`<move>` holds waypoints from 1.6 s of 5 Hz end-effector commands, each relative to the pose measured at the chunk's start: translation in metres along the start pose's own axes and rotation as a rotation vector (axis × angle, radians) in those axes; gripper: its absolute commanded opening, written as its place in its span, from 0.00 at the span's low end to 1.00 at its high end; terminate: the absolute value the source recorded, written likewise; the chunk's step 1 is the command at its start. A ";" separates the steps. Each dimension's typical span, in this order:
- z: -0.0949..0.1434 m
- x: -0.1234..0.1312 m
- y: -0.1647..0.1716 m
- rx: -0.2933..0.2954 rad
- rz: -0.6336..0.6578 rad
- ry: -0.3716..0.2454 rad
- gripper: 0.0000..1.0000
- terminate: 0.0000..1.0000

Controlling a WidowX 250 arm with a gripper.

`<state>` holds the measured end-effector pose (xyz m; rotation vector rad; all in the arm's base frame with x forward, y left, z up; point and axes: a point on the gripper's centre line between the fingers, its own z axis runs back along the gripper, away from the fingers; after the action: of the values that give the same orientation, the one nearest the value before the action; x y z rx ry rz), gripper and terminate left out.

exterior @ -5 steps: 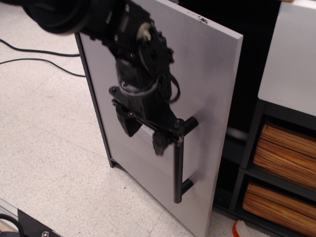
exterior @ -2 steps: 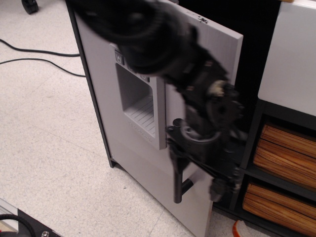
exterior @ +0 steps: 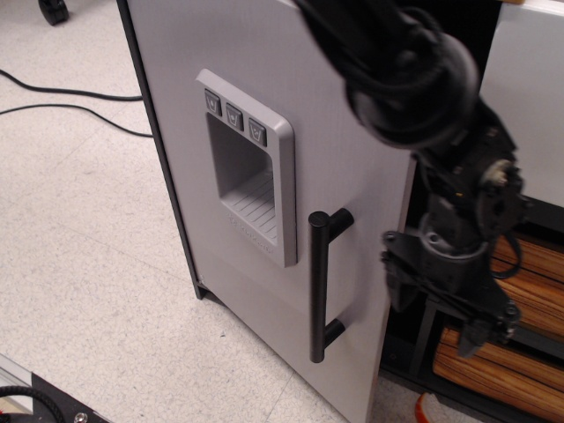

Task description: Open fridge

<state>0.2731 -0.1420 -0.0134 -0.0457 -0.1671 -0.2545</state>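
Note:
The fridge door [exterior: 264,79] is light grey, with a three-button dispenser recess [exterior: 247,176] and a black vertical bar handle [exterior: 319,286]. It stands slightly ajar, with the dark interior [exterior: 441,26] showing behind its right edge. My gripper [exterior: 438,310] hangs just right of the door's free edge, at handle height, in front of the dark gap. It is apart from the handle. Its two black fingers [exterior: 398,284] stand spread with nothing between them. My arm [exterior: 397,70] comes down from the top and hides the door's upper right corner.
A white-panelled unit [exterior: 529,115] with wood-coloured drawers [exterior: 533,278] stands right next to the fridge, close behind my gripper. Black cables [exterior: 70,110] lie on the speckled floor at left. A black object [exterior: 48,401] sits at the bottom left corner.
My gripper has swung from the door's front, left of the handle, across the handle to the right of the door's edge. The dispenser recess is now uncovered. The door has not visibly moved.

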 end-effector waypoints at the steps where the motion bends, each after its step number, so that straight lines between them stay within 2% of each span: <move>1: 0.015 0.031 -0.004 -0.029 0.010 -0.087 1.00 0.00; 2: 0.016 0.046 0.003 -0.018 0.056 -0.101 1.00 0.00; 3: 0.024 0.059 0.027 0.040 0.117 -0.145 1.00 0.00; 4: 0.033 0.058 0.040 0.081 0.138 -0.140 1.00 0.00; 5: 0.058 0.041 0.055 0.072 0.155 -0.132 1.00 0.00; 6: 0.075 0.024 0.071 0.041 0.192 -0.061 1.00 0.00; 8: 0.095 -0.013 0.103 0.026 0.228 0.000 1.00 0.00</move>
<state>0.2672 -0.0344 0.0584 -0.0367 -0.1200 -0.0323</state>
